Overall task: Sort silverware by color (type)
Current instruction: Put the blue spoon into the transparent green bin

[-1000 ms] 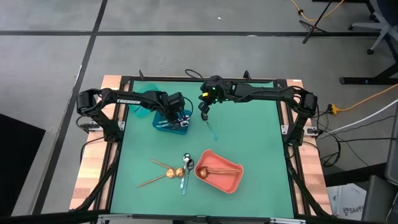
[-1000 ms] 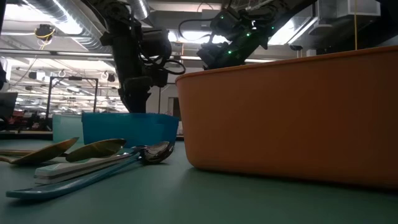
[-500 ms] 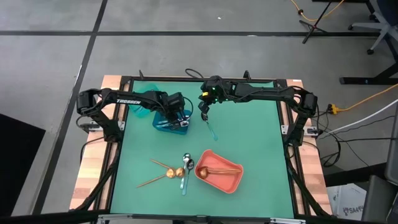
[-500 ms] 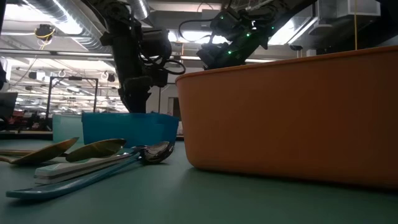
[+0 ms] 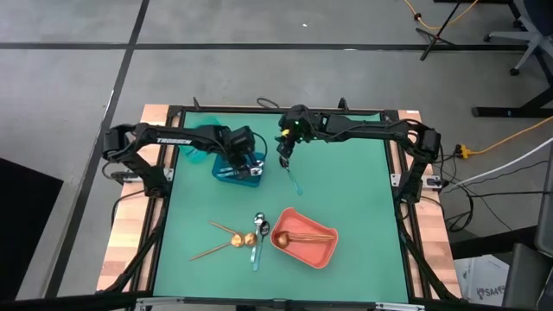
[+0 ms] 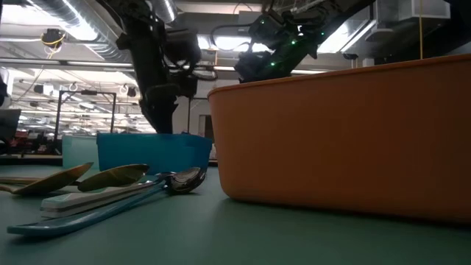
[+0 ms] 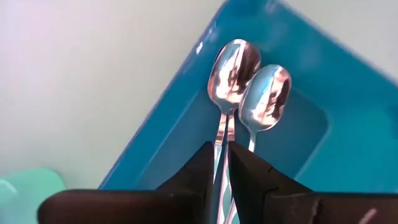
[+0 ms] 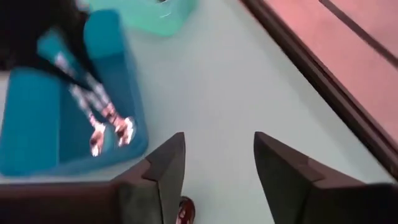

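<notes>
Two silver spoons (image 7: 249, 99) lie side by side in the blue bin (image 5: 233, 166) at upper-left-centre of the high view. The left pincer (image 7: 222, 180) sits right over them, jaws nearly shut around the handle of one silver spoon — bowls point straight ahead of the fingers, long axis in line with the pincer. Judged: a drop-off into the blue bin, release not yet done.

Right pincer (image 8: 214, 168) hangs open at upper centre of the high view, just right of the blue bin. A light-blue-handled utensil (image 5: 295, 180) lies on the table (image 5: 354, 199) just below it, long axis running down-right — right arm is clearly the nearer one for that piece.

Remaining silverware: copper-gold spoons (image 5: 220, 240) and a silver-bowled spoon with blue handle (image 5: 257, 238) clustered at lower centre, well apart from both pincers. Coral bin (image 5: 304, 238) to their right already holds copper pieces. Teal bin (image 5: 197, 142) sits upper left behind the left arm, contents hidden.

Writing: "TROSSEN" in white on the left arm's link — nothing else readable.
</notes>
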Controlling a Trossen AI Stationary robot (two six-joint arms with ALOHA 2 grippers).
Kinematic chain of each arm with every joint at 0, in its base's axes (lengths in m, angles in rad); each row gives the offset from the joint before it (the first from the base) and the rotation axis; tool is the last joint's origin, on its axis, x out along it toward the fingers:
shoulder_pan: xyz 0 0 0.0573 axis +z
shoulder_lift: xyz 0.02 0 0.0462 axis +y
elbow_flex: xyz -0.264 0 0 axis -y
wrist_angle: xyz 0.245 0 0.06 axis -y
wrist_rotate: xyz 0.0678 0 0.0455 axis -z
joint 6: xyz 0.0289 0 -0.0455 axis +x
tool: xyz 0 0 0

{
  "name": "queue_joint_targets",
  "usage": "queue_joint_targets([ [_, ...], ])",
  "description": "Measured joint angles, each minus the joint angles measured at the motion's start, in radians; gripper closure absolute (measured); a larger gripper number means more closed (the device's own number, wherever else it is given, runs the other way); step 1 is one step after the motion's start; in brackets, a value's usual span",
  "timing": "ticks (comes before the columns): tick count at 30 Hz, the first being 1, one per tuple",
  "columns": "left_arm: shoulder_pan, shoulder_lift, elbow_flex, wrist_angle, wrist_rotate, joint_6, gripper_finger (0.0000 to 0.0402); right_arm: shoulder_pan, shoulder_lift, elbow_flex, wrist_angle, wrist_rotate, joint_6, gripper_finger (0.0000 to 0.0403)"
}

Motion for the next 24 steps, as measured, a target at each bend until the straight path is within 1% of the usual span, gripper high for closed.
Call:
queue_joint_targets([
  [6,-0.001,-0.097,0.0,-0.02,0.011,-0.035,0.0368,0.0,0.0,0.0,-0.03,-0.148,-0.295,0.0219],
  [10,-0.012,-0.156,0.0,-0.054,0.011,-0.081,0.0369,0.001,0.0,0.0,-0.065,-0.192,-0.485,0.0219],
  [12,-0.025,-0.183,0.0,-0.056,0.011,-0.087,0.0369,0.001,0.0,0.0,-0.093,-0.209,-0.58,0.0219],
  [17,-0.065,-0.223,0.0,-0.062,0.011,-0.088,0.0369,0.001,0.0,0.0,-0.184,-0.21,-0.801,0.0219],
  [24,-0.105,-0.226,0.0,-0.06,0.004,-0.088,0.0369,0.01,0.0,0.0,-0.238,-0.22,-1.014,0.0219],
])
